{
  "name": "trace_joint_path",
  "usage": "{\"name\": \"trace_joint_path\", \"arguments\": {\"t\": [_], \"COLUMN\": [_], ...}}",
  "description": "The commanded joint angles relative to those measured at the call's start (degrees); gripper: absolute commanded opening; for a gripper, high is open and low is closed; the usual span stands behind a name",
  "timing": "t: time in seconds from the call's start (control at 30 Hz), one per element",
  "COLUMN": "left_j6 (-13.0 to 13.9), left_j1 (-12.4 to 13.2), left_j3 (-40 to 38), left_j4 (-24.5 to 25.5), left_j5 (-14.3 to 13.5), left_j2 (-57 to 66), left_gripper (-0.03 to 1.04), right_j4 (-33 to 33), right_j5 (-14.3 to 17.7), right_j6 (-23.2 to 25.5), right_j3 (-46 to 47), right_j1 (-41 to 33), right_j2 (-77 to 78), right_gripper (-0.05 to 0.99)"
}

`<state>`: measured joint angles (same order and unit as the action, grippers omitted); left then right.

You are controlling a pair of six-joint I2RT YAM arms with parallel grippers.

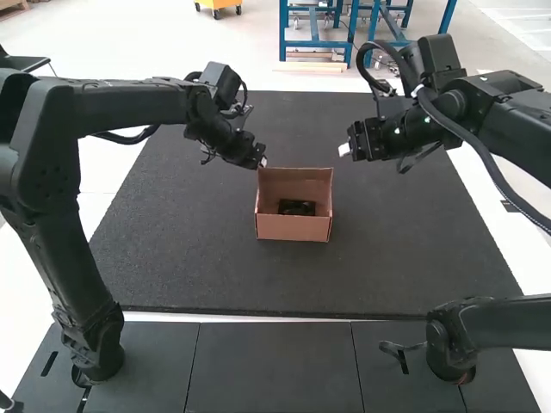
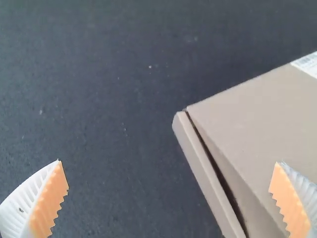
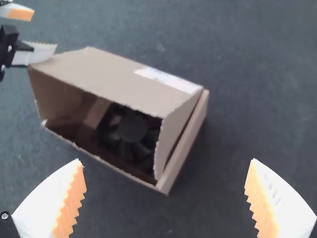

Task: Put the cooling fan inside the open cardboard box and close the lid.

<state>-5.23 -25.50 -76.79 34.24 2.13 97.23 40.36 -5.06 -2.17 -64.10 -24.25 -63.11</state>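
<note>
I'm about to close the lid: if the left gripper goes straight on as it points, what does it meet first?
Probably the corner of the raised lid, which lies just off-centre in the left gripper's path; beside it is only mat. Depth is unclear, so it might slip past.

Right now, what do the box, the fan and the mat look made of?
Box: plain brown cardboard, matte, with a raw serrated edge on one flap. Fan: black, probably moulded plastic, going by its blades; it lies in shadow inside the box, so the finish is unclear. Mat: dark, finely speckled and matte, likely rubber or foam.
</note>
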Motion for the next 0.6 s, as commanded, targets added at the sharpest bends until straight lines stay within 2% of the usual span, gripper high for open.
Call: {"name": "trace_joint_path", "arguments": {"t": [0.0, 0.57], "left_j6": [0.4, 0.2], "left_j1": [-0.3, -0.6], "left_j3": [1.6, 6.9], "left_j4": [-0.6, -5.3], "left_j5": [2.0, 2.0], "left_j2": [-0.8, -0.8], "left_gripper": [0.96, 0.96], "right_j4": [-0.4, 1.0], "right_j5": [0.5, 0.3], "right_j6": [0.0, 0.0], "right_j3": [0.2, 1.1], "right_j1": [0.5, 0.5], "right_j2": [0.0, 0.3], "right_gripper": [0.73, 0.73]}}
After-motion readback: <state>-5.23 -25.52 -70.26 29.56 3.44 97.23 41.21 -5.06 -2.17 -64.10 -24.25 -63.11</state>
